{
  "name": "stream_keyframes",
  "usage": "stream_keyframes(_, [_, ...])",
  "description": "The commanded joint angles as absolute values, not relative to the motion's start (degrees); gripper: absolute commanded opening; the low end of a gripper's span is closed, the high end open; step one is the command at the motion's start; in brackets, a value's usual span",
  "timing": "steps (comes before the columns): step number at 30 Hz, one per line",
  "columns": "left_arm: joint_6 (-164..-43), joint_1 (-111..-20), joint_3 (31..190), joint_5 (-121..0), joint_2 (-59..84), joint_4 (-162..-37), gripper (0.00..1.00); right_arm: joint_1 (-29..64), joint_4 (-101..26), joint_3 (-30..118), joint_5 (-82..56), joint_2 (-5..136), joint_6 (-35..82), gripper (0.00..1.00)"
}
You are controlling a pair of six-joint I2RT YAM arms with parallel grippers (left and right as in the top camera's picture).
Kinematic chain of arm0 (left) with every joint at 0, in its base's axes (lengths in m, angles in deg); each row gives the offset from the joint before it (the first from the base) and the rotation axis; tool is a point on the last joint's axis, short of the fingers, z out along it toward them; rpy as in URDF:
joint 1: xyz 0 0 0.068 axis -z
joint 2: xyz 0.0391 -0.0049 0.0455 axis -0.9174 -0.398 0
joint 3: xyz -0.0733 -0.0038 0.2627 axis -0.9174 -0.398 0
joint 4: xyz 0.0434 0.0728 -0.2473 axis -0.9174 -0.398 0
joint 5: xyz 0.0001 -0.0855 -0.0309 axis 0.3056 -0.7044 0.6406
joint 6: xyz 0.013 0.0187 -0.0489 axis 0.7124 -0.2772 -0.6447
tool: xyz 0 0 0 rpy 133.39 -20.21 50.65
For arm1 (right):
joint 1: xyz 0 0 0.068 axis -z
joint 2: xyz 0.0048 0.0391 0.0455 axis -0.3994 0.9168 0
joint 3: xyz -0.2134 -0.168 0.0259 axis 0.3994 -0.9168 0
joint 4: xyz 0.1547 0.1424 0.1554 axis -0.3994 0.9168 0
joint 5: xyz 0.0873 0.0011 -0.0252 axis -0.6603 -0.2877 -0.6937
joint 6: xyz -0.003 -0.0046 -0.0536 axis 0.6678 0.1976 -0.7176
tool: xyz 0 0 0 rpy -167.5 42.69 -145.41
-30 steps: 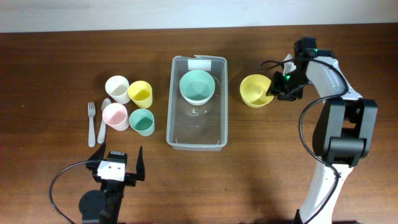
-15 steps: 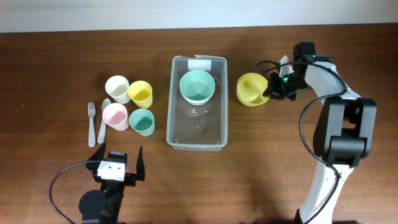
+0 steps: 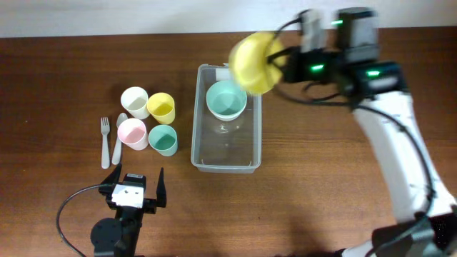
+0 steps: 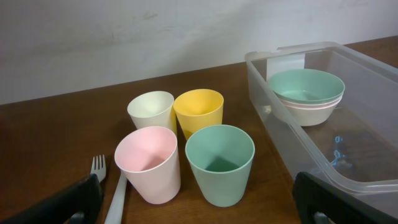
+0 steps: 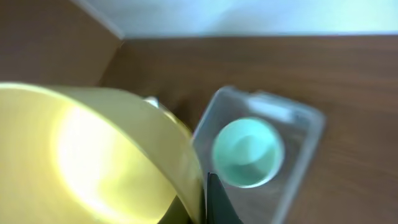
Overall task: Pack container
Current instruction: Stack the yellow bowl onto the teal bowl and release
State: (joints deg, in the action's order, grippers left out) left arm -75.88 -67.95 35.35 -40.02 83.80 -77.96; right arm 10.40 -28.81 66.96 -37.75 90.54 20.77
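The clear container [image 3: 225,148] stands mid-table with a green bowl [image 3: 226,98] at its far end. In the left wrist view that green bowl [image 4: 305,86] sits nested in a pale bowl [image 4: 312,113] inside the container [image 4: 292,127]. My right gripper [image 3: 277,66] is shut on the rim of a yellow bowl [image 3: 254,61]. It holds the bowl tilted in the air over the container's far right corner. The right wrist view shows the yellow bowl [image 5: 93,155] pinched in my right gripper [image 5: 202,202], with the container [image 5: 306,140] and green bowl [image 5: 247,152] below. My left gripper [image 3: 134,187] rests open at the front edge.
Left of the container stand several cups: cream [image 3: 134,98], yellow [image 3: 161,107], pink [image 3: 132,133] and green [image 3: 163,140]. A white fork [image 3: 105,139] and spoon [image 3: 118,135] lie beside them. The left gripper [image 4: 196,210] faces these cups.
My right gripper closed on the yellow bowl's rim, lifted it off the table and swung it left and up over the container's far corner. The left arm stayed still.
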Motion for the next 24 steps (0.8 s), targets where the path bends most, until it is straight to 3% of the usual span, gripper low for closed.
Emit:
stream_keyframes(1, [-75.1, -67.7, 34.8, -40.6, 84.1, -78.0, 0.99, 3.0, -29.0, 65.9, -23.3, 98.4, 23.6, 0.04])
stream_keyframes(4, [-75.1, -67.7, 34.8, -40.6, 84.1, -78.0, 1.0, -0.1, -31.3, 65.9, -13.4, 104.9, 27.2, 0.04])
stream_keyframes(11, [-75.1, -67.7, 34.8, -40.6, 84.1, -78.0, 1.0, 1.9, -35.5, 65.9, -19.7, 112.3, 28.9, 0.04])
stream_keyframes(12, [-75.1, -67.7, 34.8, -40.6, 84.1, -78.0, 1.0, 2.0, -35.7, 65.9, -19.7, 112.4, 28.5, 0.09])
stream_keyframes(14, [-75.1, -67.7, 34.8, -40.6, 84.1, -78.0, 1.0, 2.2, -35.7, 66.2, -20.0, 112.3, 28.1, 0.31])
stream_keyframes(16, [-75.1, -67.7, 34.8, -40.6, 84.1, -78.0, 1.0, 2.9, -34.8, 68.4, -24.3, 110.7, 24.9, 0.37])
stream_keyframes(24, [-75.1, -67.7, 34.8, -40.6, 84.1, -78.0, 1.0, 10.3, -27.5, 74.9, -30.1, 98.4, 24.9, 0.36])
